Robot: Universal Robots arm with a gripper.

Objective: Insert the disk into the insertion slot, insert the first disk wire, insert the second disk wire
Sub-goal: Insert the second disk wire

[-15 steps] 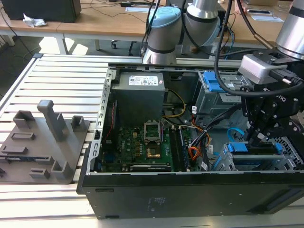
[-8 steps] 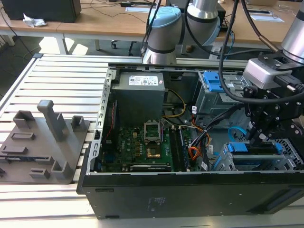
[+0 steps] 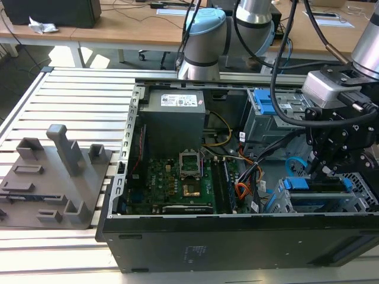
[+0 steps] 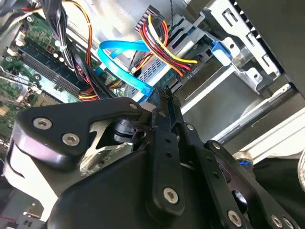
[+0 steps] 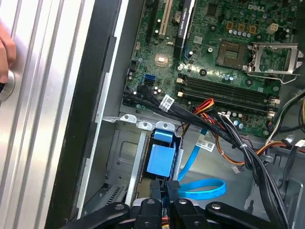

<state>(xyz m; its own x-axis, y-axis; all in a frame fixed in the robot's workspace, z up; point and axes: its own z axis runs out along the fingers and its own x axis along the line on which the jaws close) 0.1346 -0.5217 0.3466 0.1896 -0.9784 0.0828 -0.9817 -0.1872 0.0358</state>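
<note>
Hovering my end effector, fingers pinched together, directly over the disk seated in the insertion slot.

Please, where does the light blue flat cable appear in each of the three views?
Exterior view: the light blue flat cable loops inside the case, to the exterior view's right of the green motherboard.
Second wrist view: the cable curves beside the red and yellow wires.
First wrist view: the cable loops on the grey case floor.
Shared landmark: the green motherboard.
</note>
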